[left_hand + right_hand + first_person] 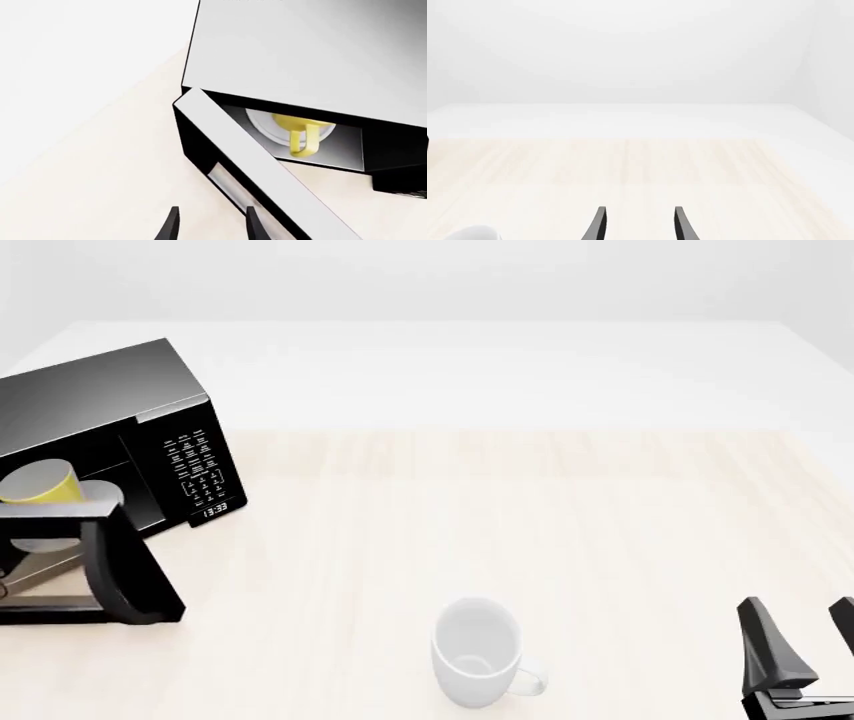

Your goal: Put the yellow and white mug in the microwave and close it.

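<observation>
Though partly masked by the half-open door [267, 175], sits well inside the microwave [120, 440]: the yellow and white mug [300, 131], standing upright on the white turntable plate [267, 131], loop handle toward the opening (seen through the gap in the left wrist view). Same mug [38, 483] visible in the front view, behind the door's top edge, rim facing up. Door swung out at an angle, neither shut nor fully wide.

Left gripper [210, 225]: parted, holding nothing, one finger overlapping the door's outer face in the wrist view (contact cannot be told), the mug beyond the fingertips and past the door. Just visible at the far left edge of the front view.

Right gripper [814, 640]: spread apart, nothing between the fingers [599, 222], hovering over bare wooden table [640, 170]. All-white mug [477, 652] standing upright well off to the left of those jaws, handle turned toward them. Microwave far from the right jaws, across the table.
</observation>
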`<state>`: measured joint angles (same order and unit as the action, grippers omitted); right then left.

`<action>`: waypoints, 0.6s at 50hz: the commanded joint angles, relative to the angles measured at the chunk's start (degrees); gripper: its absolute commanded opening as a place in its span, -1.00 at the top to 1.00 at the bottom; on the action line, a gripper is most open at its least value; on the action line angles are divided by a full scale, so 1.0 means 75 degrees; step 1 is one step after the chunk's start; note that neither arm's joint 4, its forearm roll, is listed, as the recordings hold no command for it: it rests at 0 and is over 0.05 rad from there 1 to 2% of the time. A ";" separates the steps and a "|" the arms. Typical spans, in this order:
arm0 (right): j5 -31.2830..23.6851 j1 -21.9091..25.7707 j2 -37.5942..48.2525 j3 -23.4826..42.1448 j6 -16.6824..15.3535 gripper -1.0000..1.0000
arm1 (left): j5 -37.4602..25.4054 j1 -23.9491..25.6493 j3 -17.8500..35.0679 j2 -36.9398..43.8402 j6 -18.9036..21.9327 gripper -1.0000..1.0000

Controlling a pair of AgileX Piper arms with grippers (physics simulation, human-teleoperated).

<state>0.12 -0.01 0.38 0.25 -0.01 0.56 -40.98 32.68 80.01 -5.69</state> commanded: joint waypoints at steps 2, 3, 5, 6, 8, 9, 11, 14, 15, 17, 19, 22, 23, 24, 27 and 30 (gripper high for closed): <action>0.0000 0.0001 -0.0001 0.0000 -0.0001 -1.00 | 0.0153 0.0203 0.0078 0.0053 -0.0009 -1.00; 0.0000 0.0001 -0.0001 0.0000 0.0000 -1.00 | 0.0162 0.0211 0.0084 0.0071 -0.0011 -1.00; 0.0000 0.0000 0.0000 0.0000 0.0000 -1.00 | 0.0182 0.0230 0.0107 0.0092 -0.0010 -1.00; 0.0000 -0.0001 0.0001 0.0000 0.0001 -1.00 | 0.0191 0.0230 0.0117 0.0105 -0.0004 -1.00; 0.0000 0.0000 0.0001 0.0000 -0.0001 -1.00 | 0.0212 0.0247 0.0142 0.0135 -0.0009 -1.00; 0.0000 -0.0001 -0.0001 0.0000 0.0001 -1.00 | 0.0224 0.0260 0.0149 0.0141 -0.0005 -1.00; 0.0000 -0.0001 -0.0001 0.0000 -0.0001 -1.00 | 0.0247 0.0268 0.0170 0.0184 0.0001 -1.00; 0.0000 0.0000 -0.0001 0.0000 -0.0001 -1.00 | 0.0263 0.0331 0.0229 0.0203 -0.0010 -1.00; 0.0000 0.0000 0.0000 0.0000 0.0001 -1.00 | 0.0275 0.0332 0.0247 0.0213 -0.0006 -1.00; 0.0000 0.0000 -0.0001 0.0000 -0.0001 -1.00 | 0.0296 0.0356 0.0265 0.0226 -0.0010 -1.00; 0.0000 -0.0002 0.0000 0.0000 0.0000 -1.00 | 0.0332 0.0372 0.0277 0.0274 -0.0004 -1.00; 0.0000 0.0001 0.0000 0.0000 0.0000 -1.00 | 0.0383 0.0415 0.0331 0.0359 -0.0003 -1.00; 0.0000 0.0002 0.0001 0.0000 -0.0002 -1.00 | 0.0395 0.0443 0.0345 0.0352 -0.0002 -1.00; 0.0000 0.0000 0.0000 0.0000 0.0001 -1.00 | 0.0392 0.0447 0.0365 0.0370 -0.0006 -1.00; 0.0000 -0.0001 0.0000 0.0000 0.0002 -1.00 | 0.0429 0.0480 0.0433 0.0450 -0.0012 -1.00; 0.0000 0.0001 -0.0001 0.0000 -0.0001 -1.00 | 0.0452 0.0520 0.0473 0.0511 -0.0023 -1.00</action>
<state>0.12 0.00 0.38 0.25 -0.01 3.03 -38.35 34.72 82.82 -5.50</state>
